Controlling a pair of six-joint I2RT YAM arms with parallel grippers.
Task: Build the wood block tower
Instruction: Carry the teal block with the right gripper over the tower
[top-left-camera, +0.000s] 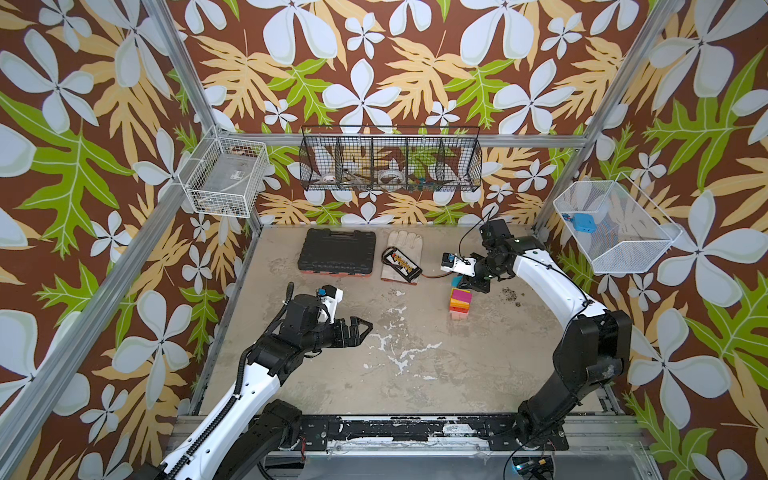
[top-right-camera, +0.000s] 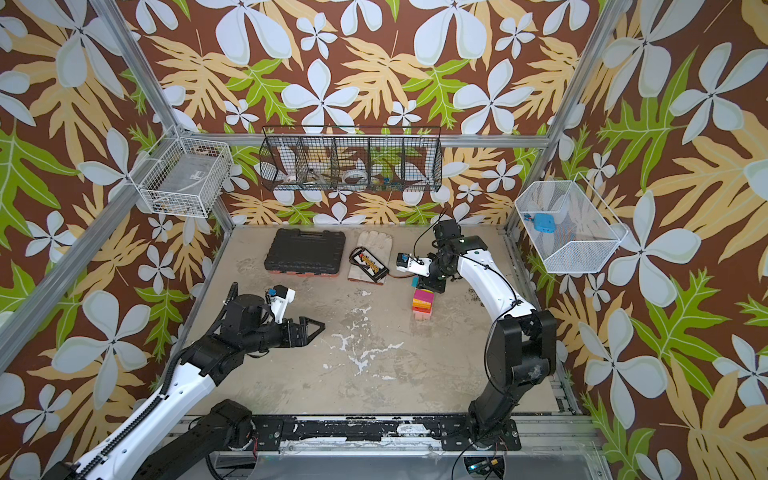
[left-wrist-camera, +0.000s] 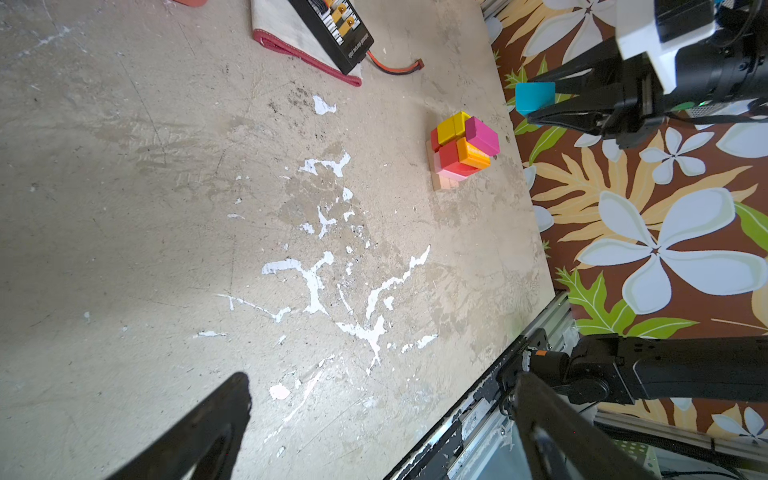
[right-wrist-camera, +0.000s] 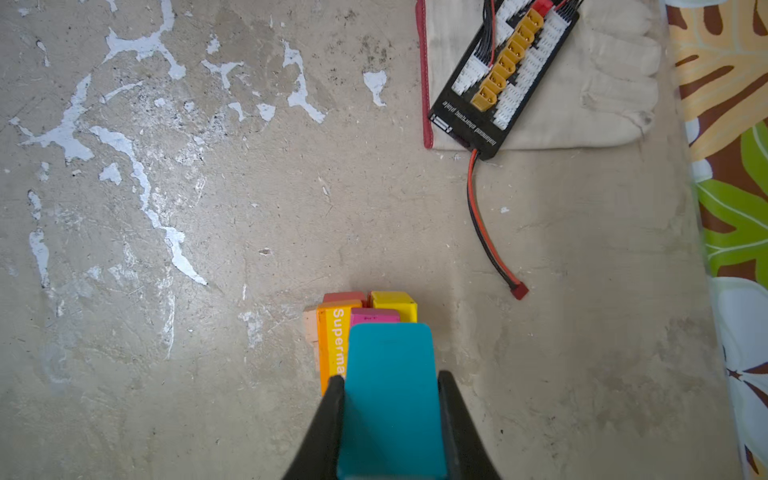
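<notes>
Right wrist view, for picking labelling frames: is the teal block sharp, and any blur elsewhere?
Right wrist view: teal block sharp-edged, evenly lit, no glare; left wrist view: near fingers soft-edged, tower crisp; both top views: tower small, slightly soft.

A block sits clamped between the right fingers, above the tower, which stands on the desk beneath their tips. Beyond those tips a charging board lies on a glove, with the tool case beside the glove's far side. The tower stands well ahead of the left fingers.
</notes>
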